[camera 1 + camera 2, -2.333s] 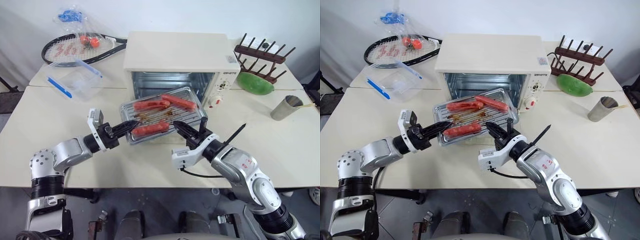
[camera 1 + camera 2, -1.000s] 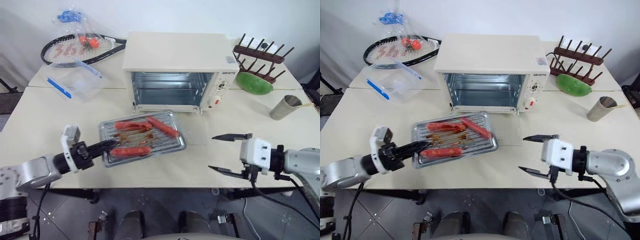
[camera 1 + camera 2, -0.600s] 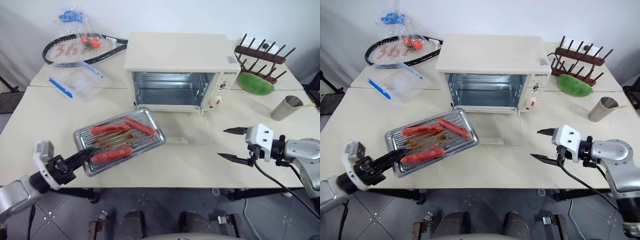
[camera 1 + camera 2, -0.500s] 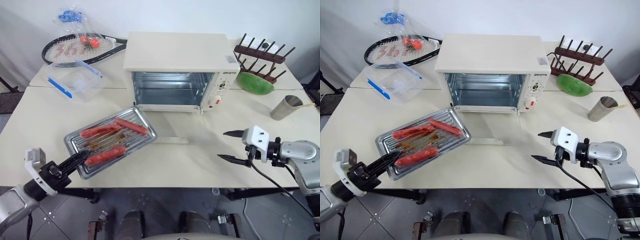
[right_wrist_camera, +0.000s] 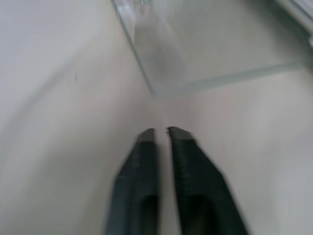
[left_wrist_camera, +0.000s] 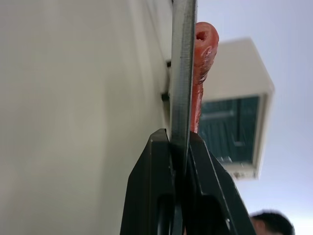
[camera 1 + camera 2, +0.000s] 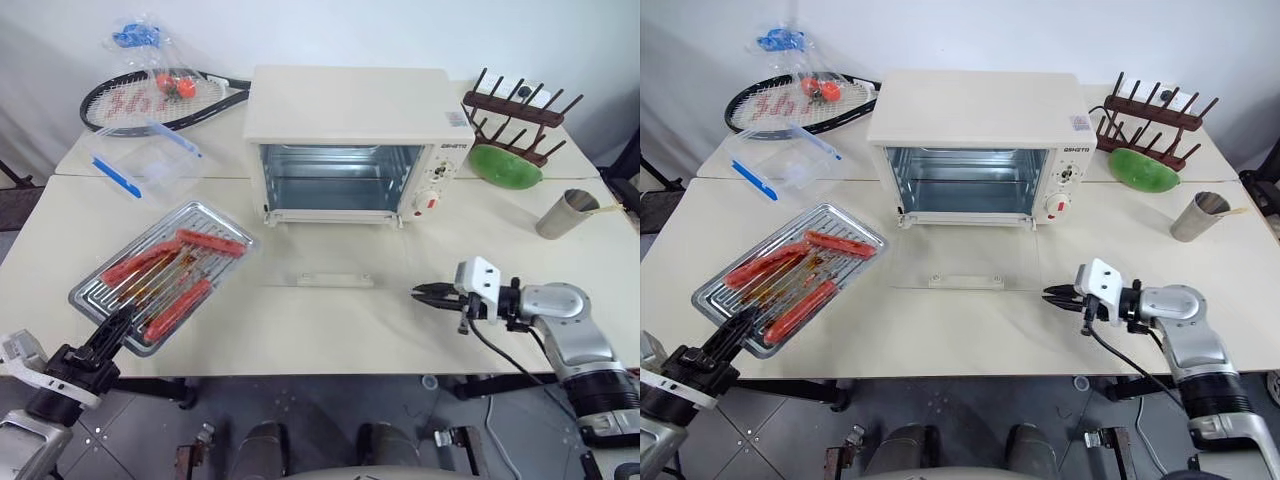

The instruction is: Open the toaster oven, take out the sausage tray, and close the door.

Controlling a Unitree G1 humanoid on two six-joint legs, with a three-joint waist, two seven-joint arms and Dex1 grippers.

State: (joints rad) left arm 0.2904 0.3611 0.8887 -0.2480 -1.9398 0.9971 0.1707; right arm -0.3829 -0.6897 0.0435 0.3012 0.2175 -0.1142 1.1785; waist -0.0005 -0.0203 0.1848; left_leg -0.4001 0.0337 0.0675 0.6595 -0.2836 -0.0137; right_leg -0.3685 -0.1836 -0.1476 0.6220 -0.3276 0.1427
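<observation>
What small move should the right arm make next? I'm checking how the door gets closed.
Probably slide the right gripper, its fingers shut, toward the free edge of the door to get under it. The glass panel lies flat and open before the toaster oven, while the left gripper holds the sausage tray clear.

1. You're looking at a staged test room, not a real kitchen: pale tables (image 7: 330, 320) pushed together against a bare white wall (image 7: 350, 30).
2. The props are an unrelated mix: a toaster oven (image 7: 350, 140), a tennis racket (image 7: 150, 100), a wooden rack (image 7: 515, 115), a clear plastic box (image 7: 140, 160) and a metal cup (image 7: 560, 213).
</observation>
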